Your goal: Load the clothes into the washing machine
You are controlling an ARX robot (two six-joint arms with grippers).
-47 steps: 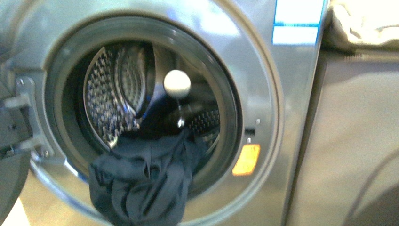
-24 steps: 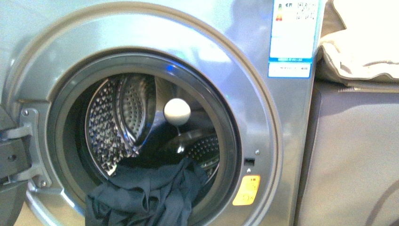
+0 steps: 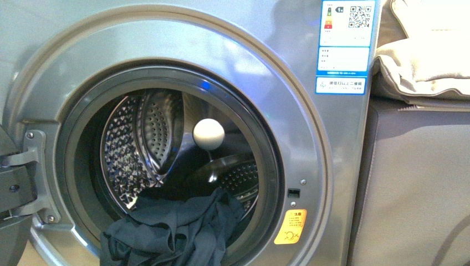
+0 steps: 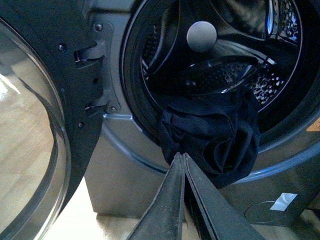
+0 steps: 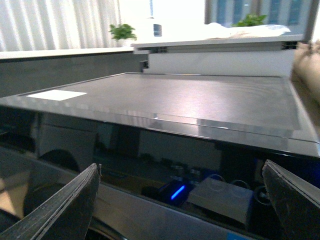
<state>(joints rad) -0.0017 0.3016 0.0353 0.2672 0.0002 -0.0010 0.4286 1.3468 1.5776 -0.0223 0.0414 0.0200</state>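
A: What do you see, from the left side to the right?

B: On the far left, the open door (image 4: 30, 125) of the washing machine (image 3: 166, 33) with its grey hinge (image 3: 30, 166). Then the round porthole. The clothes (image 3: 172, 233), dark navy and full of folds, lie over the lower rim of the porthole, partly inside the drum (image 3: 138, 138) and partly hanging out in front. A white ball-shaped part (image 3: 209, 133) shows at the back of the drum.

A: And further right?

B: An orange sticker (image 3: 291, 226), a blue-white label (image 3: 343, 44), then a grey cabinet (image 3: 421, 177) with a beige quilted fabric (image 3: 427, 50) on top.

A: The pincers?

B: The left gripper (image 4: 183, 159) has its fingers pressed together, holding nothing, just below the hanging clothes. The right gripper (image 5: 182, 200) is spread wide and empty, near the top panel (image 5: 175, 100) of the machine.
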